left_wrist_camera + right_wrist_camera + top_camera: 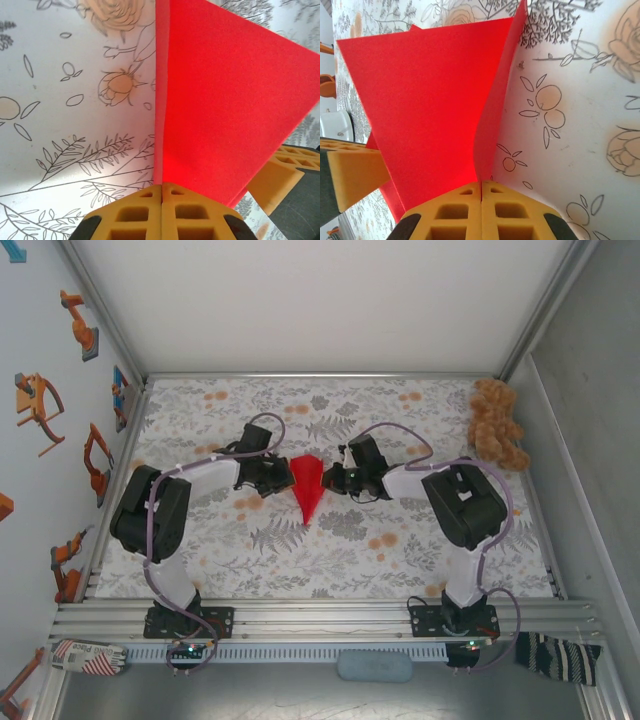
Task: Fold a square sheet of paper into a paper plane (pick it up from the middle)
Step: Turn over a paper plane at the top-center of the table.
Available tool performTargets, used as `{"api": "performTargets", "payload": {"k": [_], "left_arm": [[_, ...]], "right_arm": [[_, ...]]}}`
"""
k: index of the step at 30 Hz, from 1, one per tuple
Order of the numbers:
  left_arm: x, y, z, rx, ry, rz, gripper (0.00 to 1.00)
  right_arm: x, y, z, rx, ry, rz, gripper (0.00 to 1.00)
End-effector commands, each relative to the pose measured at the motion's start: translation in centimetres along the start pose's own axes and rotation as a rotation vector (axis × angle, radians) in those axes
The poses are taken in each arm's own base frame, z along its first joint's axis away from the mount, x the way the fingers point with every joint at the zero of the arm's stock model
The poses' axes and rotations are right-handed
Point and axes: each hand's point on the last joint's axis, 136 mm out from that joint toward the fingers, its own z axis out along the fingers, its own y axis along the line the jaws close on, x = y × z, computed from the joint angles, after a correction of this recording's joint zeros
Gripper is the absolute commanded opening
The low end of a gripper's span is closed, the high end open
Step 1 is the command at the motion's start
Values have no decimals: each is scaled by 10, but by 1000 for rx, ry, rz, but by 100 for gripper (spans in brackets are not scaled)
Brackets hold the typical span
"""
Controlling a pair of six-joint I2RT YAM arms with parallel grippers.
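The red paper plane (307, 483) is held up off the floral cloth at the table's middle, wide end far, sharp tip pointing toward the near edge. My left gripper (277, 476) is shut on its left side and my right gripper (337, 480) on its right side. In the left wrist view the yellow pads (145, 210) meet on a thin red flap, with the red paper plane (225, 95) spreading right. In the right wrist view my right gripper (481, 187) pinches the other flap, and the red paper plane (430, 100) spreads left. The opposite gripper's yellow finger (355, 170) shows beyond the paper.
A brown teddy bear (497, 425) sits at the far right corner of the floral cloth (300, 560). Enclosure walls stand on the left, back and right. An aluminium rail (320, 618) carrying the arm bases runs along the near edge.
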Motion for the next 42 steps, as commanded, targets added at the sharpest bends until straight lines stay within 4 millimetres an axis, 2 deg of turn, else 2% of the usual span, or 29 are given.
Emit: {"api": "performTargets", "payload": {"k": [1, 7, 14, 22, 27, 33, 38, 42], "left_arm": [[-8, -14, -16, 54, -49, 55, 1], [-7, -13, -12, 71, -50, 66, 1], [-1, 1, 7, 57, -22, 53, 1], [1, 11, 15, 43, -9, 42, 1], [1, 10, 19, 54, 5, 40, 1], [2, 4, 17, 76, 12, 46, 1], [3, 1, 14, 87, 13, 57, 1], [5, 2, 14, 83, 20, 59, 1]], "right_arm": [[-10, 6, -17, 11, -44, -24, 0], [-9, -3, -23, 56, -55, -26, 0], [0, -26, -9, 104, -23, 5, 0], [4, -35, -4, 130, -6, 12, 0], [2, -30, -8, 127, -8, 8, 1], [-10, -9, -38, 145, -68, -31, 24], [5, 4, -44, 158, -66, -52, 36], [20, 14, -38, 185, -37, -91, 36]]}}
